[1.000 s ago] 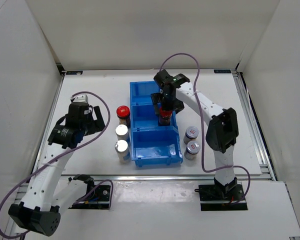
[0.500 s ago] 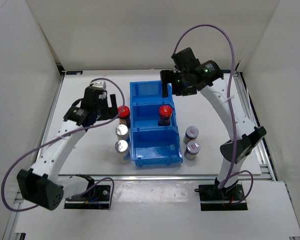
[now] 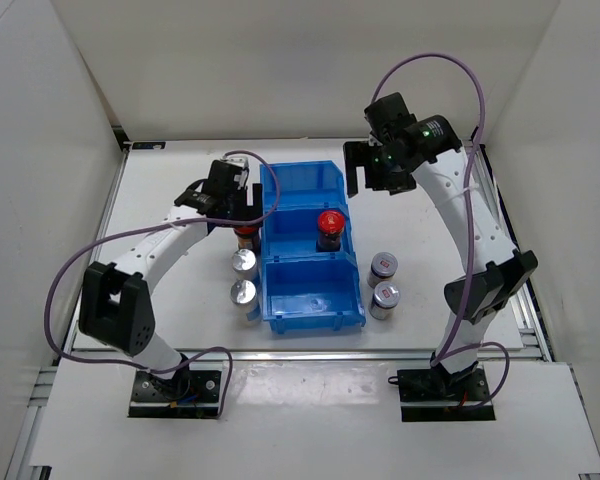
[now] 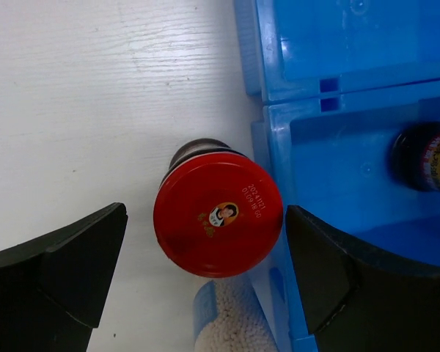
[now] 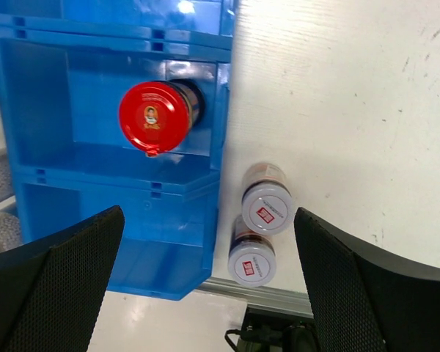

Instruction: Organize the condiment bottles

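One red-capped bottle (image 4: pixel 218 218) stands on the table (image 4: pixel 95 88) midway between the left arm's wide-apart jaws, just beside the blue bin (image 4: pixel 337 81) wall under one jaw, so descending could strike that wall or topple the bottle.

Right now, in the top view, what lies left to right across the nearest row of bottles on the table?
A silver-topped bottle → the blue bin, at its near compartment → a grey-lidded bottle with a red mark.
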You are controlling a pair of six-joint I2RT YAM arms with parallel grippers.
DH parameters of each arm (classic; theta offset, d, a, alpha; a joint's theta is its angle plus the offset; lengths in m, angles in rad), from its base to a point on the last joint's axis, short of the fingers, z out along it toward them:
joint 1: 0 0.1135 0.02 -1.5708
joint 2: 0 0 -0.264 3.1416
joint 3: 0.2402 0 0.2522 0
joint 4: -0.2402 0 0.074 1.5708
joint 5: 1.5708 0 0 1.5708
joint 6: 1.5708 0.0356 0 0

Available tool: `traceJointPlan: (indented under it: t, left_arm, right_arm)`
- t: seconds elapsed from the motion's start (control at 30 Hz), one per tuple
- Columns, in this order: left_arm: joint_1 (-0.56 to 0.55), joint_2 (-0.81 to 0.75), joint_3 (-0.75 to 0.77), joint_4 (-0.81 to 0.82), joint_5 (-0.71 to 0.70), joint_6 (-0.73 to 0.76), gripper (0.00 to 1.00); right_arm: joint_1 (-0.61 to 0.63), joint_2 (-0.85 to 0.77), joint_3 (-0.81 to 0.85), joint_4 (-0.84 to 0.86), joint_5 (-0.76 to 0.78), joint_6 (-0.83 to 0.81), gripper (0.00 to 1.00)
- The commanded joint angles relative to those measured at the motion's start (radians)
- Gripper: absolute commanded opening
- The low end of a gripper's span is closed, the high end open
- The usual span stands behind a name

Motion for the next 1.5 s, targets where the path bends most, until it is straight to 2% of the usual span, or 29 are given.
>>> traceJointPlan:
  t: [0.0, 0.07, 0.17, 0.2, 0.23, 0.3, 0.43, 0.5, 0.53, 0.57, 0.63, 0.67, 0.7, 0.87, 1.03, 1.3, 1.47]
  left_arm:
    - [-0.002, -0.001, 0.011, 0.062, 0.016, -0.019, 1.0]
    - [-0.013, 0.011, 0.011, 0.071, 0.027, -0.038, 1.0]
    - [-0.013, 0.037, 0.011, 0.08, 0.027, -0.048, 0.94]
    - [-0.013, 0.038, 0.011, 0.08, 0.027, -0.048, 0.91]
    - [-0.013, 0.047, 0.011, 0.08, 0.027, -0.058, 0.83]
    - [-0.013, 0.047, 0.011, 0.08, 0.039, -0.058, 0.74]
    - [-0.013, 0.038, -0.009, 0.08, 0.048, -0.058, 0.67]
    - [-0.013, 0.027, -0.018, 0.08, 0.048, -0.058, 0.59]
    - [-0.013, 0.027, -0.018, 0.08, 0.048, -0.058, 0.55]
    - [-0.013, 0.016, -0.018, 0.08, 0.028, -0.048, 0.43]
    - [-0.013, -0.007, -0.018, 0.068, 0.005, -0.039, 0.29]
    - [-0.013, -0.016, 0.005, 0.056, -0.021, -0.024, 0.16]
    - [-0.013, -0.025, 0.015, 0.042, -0.033, -0.006, 0.11]
    - [-0.013, -0.09, 0.129, -0.018, -0.128, 0.03, 0.11]
    - [-0.024, -0.102, 0.334, -0.062, -0.151, 0.05, 0.11]
    - [-0.157, 0.004, 0.638, -0.125, -0.161, 0.007, 0.11]
    - [-0.273, 0.028, 0.66, -0.138, -0.17, -0.05, 0.11]
  right_arm:
    - [-0.017, -0.053, -0.028, -0.013, 0.004, -0.017, 1.0]
    - [-0.017, -0.053, -0.037, -0.013, 0.014, -0.017, 1.0]
    - [-0.017, -0.062, -0.037, -0.013, 0.024, -0.026, 1.0]
    - [-0.017, -0.062, -0.037, -0.013, 0.024, -0.026, 1.0]
    - [-0.017, -0.062, -0.037, -0.013, 0.033, -0.026, 1.0]
    - [-0.017, -0.062, -0.046, -0.013, 0.043, -0.026, 1.0]
    - [-0.027, -0.062, -0.047, -0.013, 0.053, -0.026, 1.0]
    - [-0.027, -0.062, -0.047, -0.013, 0.053, -0.026, 1.0]
    - [-0.027, -0.053, -0.047, -0.013, 0.053, -0.026, 1.0]
    - [-0.027, -0.053, -0.047, -0.013, 0.053, -0.026, 1.0]
    - [-0.037, -0.053, -0.047, -0.013, 0.053, -0.026, 1.0]
    - [-0.037, -0.044, -0.047, -0.013, 0.053, -0.026, 1.0]
    - [-0.037, -0.044, -0.047, -0.013, 0.053, -0.026, 1.0]
    - [-0.037, -0.034, -0.047, -0.013, 0.044, -0.026, 1.0]
    - [-0.037, -0.034, -0.047, -0.013, 0.054, -0.017, 1.0]
    - [-0.084, -0.034, -0.079, -0.024, 0.045, 0.034, 1.0]
    - [-0.182, -0.034, -0.139, -0.056, -0.001, 0.098, 1.0]
